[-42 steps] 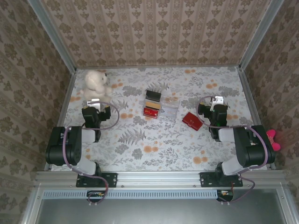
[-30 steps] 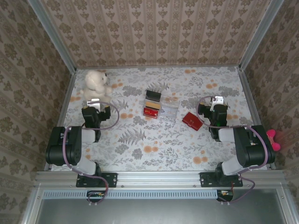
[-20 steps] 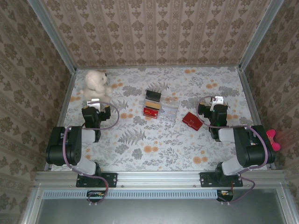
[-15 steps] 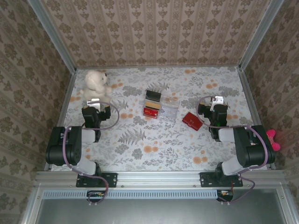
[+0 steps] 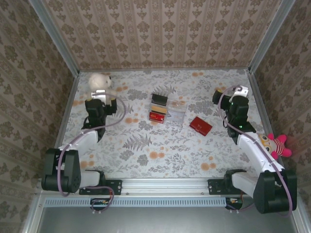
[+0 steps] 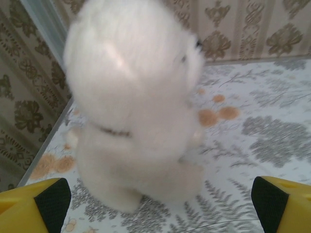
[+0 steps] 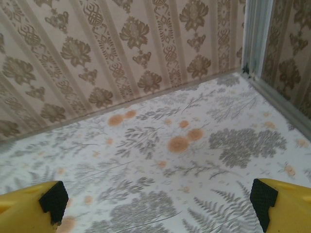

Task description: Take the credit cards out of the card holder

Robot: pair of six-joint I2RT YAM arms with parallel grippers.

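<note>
Flat red card holder [image 5: 200, 125] — fluffy plush toy [image 6: 131, 107].

Soft, fluffy plush toy [image 6: 131, 107]

closed red card holder [image 5: 200, 125] on table

The holder [image 5: 200, 125] is too small to show any cards. The bear [image 6: 131, 102] is blurred, its head cut off at the top edge.
</note>
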